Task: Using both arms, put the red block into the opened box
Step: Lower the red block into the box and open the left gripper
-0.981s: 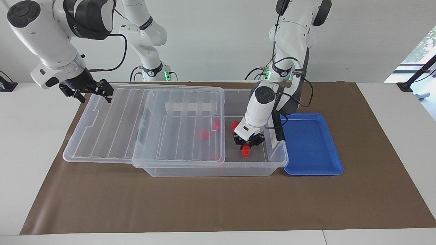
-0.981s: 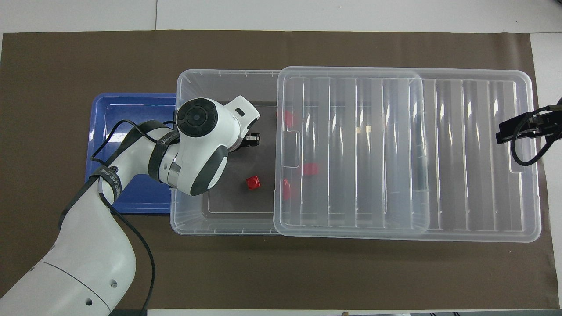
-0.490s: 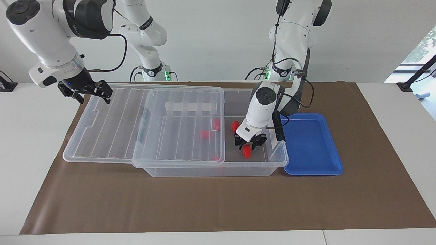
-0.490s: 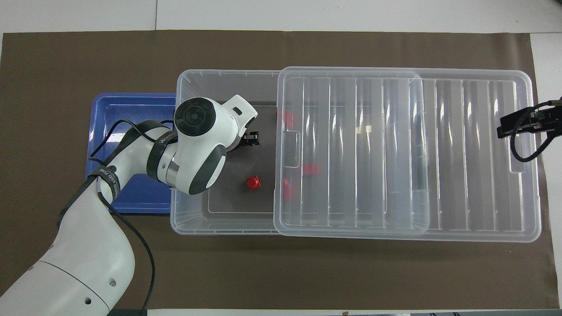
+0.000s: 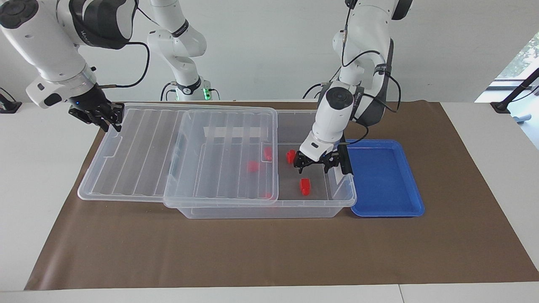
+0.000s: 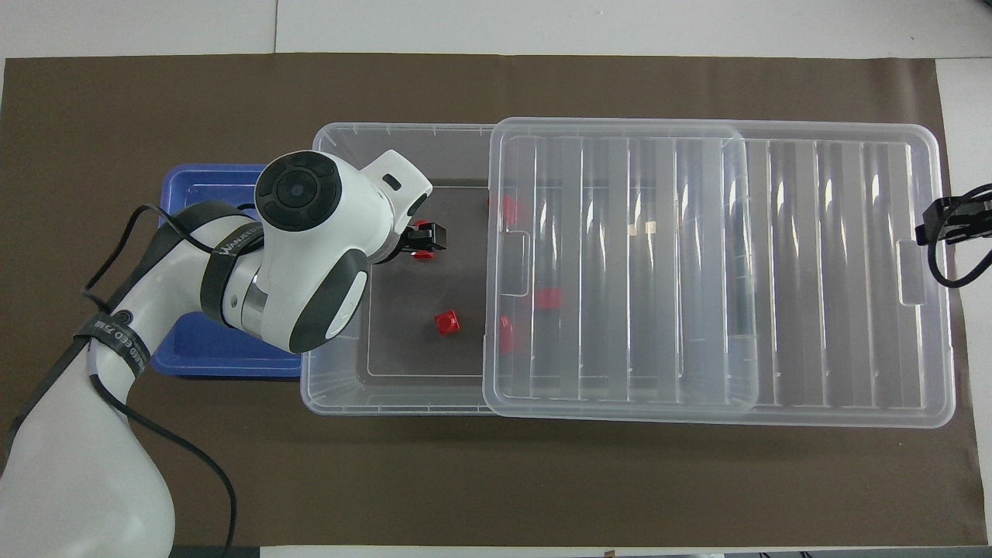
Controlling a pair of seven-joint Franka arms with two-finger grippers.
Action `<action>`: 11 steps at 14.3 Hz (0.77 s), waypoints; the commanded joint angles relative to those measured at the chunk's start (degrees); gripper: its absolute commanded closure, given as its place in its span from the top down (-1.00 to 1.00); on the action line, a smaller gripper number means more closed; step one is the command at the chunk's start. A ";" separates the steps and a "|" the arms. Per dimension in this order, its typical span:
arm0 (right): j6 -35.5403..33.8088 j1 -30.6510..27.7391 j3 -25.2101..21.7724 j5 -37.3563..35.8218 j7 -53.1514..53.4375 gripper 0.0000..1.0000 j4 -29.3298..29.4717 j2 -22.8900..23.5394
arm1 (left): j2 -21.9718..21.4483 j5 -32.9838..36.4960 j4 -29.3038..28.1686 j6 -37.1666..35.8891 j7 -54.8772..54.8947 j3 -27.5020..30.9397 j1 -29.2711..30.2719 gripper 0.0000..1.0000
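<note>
Facing view: left gripper (image 5: 315, 165) spread wide over red block (image 5: 305, 186); overhead hides this. Right gripper (image 5: 102, 117) closing.

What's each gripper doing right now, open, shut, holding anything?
Left gripper: open, empty, raised over the open end of the box; a red block lies under it.
Right gripper: at the lid edge; partly open, closing.

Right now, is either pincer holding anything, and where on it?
Left pincer: nothing, open over the box; a red block lies below it. Right pincer is at the end of the lid; a grip cannot be told.
</note>
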 commanded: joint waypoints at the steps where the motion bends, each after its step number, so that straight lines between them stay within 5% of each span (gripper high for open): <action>1: 2.30 -0.73 -1.70 -0.18 -3.28 -1.00 -0.12 0.06 | -5.23 1.31 -0.73 -5.41 -1.04 0.40 0.20 1.00; 11: 9.58 -0.82 -10.22 -0.26 -12.94 -1.00 -6.96 -0.12 | -11.56 1.22 1.29 -12.17 12.39 1.10 12.31 1.00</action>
